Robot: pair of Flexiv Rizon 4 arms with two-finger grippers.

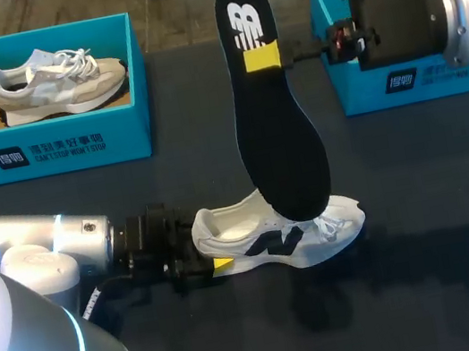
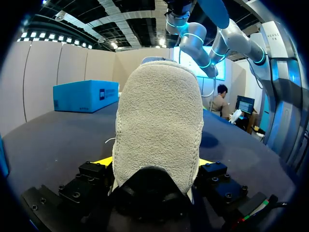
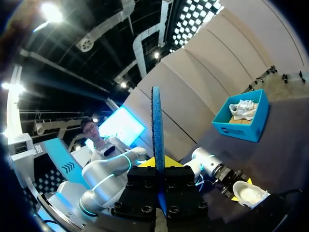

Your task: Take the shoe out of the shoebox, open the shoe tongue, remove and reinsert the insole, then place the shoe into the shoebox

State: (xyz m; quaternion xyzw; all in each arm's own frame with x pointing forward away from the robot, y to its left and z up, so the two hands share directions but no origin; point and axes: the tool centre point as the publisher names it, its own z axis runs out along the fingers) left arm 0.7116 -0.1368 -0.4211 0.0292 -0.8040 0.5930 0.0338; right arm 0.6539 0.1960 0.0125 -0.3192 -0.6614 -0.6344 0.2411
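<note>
Black insole point(image 1: 279, 131) stands upright, heel end up, over shoe point(image 1: 237, 230).

Ceiling lamps point(image 3: 50, 12) glare w/ soft shadows on table point(image 1: 420, 197).

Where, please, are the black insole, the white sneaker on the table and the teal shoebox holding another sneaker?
Black foam insole point(image 1: 279, 145), head view, middle of its flat face.
White sneaker point(image 1: 265, 243), head view, side panel by the logo.
Teal cardboard shoebox point(image 1: 57, 148), head view, front wall.

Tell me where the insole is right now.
Head view: the insole stands upright mid-table, clamped by the right hand, its lower end over the shoe that the left hand grips by the heel.
</note>
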